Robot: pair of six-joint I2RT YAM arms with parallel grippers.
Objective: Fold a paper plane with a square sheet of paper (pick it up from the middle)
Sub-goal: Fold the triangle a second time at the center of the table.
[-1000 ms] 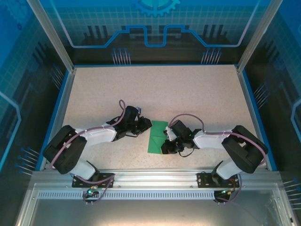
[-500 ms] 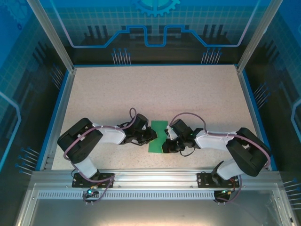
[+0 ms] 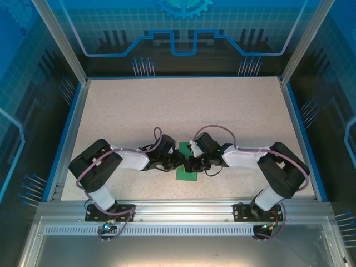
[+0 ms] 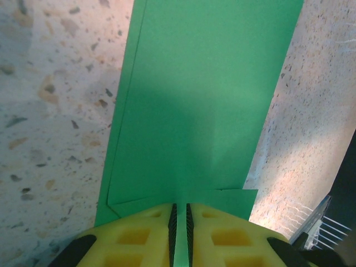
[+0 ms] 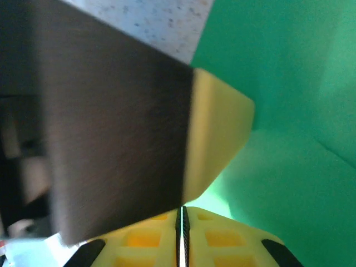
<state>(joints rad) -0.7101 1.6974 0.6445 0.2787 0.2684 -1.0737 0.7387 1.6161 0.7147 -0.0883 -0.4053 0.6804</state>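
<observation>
Both arms have been drawn inward over the last second. The left claw (image 3: 179,162) has been swung in against the green paper (image 3: 187,174), and the right claw (image 3: 191,165) has been carried leftward over it, so less green is left showing from above.

From the left wrist, the left claw's yellow fingers (image 4: 139,233) are seen pressed almost together with a thin strip of green showing between them, so the paper lies beneath them and is not held. From the right wrist, the right claw's jaws are seen nearly closed, with only a bright slit between them. Whether paper is pinched there cannot be told.

The two claws are set tip to tip, and one of the left claw's fingers (image 5: 217,128) is seen just ahead of the right claw.

From the left wrist the paper is shown as a long, narrow, layered shape with a small folded flap near the fingers. From above, only the ends beyond and nearer than the claws are seen.

The paper lies on the speckled desk (image 3: 222,105), in the middle of the near half. Bare desk is left on all sides, with the blue rim (image 3: 183,77) well away and the metal rail (image 3: 183,207) closer.
</observation>
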